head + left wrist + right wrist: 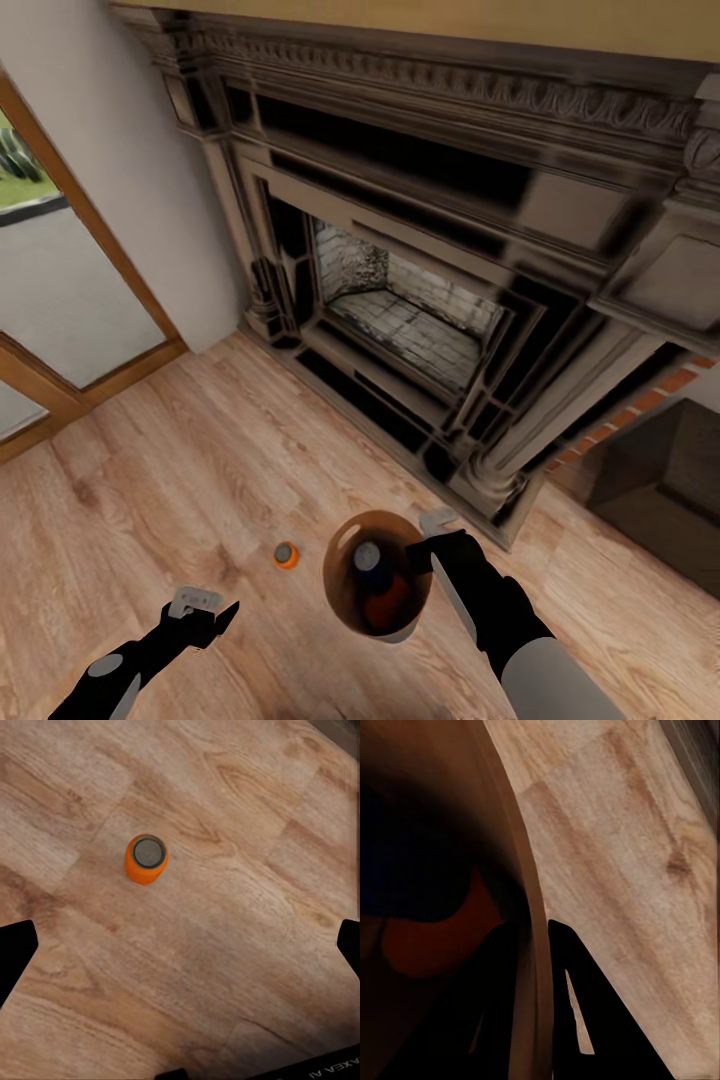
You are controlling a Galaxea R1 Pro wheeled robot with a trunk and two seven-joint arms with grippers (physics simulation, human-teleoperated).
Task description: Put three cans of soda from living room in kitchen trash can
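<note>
While your right tool (428, 553) pinches the rim of the tash can (377, 588), one finger inside the wall and one outside as the right wrist view shows, the bin hangs above the wood floor (200, 480) in front of the dark fireplace (430, 300). Inside its glossy brown bowl you can see a dark blue can (367, 556) with a silvery top and an orange can (385, 600) beneath it. The third can of soda (287, 554), orange, stands upright on the floor just beside the bin, between your two arms. Your left tool (205, 612) hovers over it with fingers spread wide, touching nothing. In the left wrist view, part of the lettering "AXEA" reads on the tool body; the cans show no legible label.
</note>
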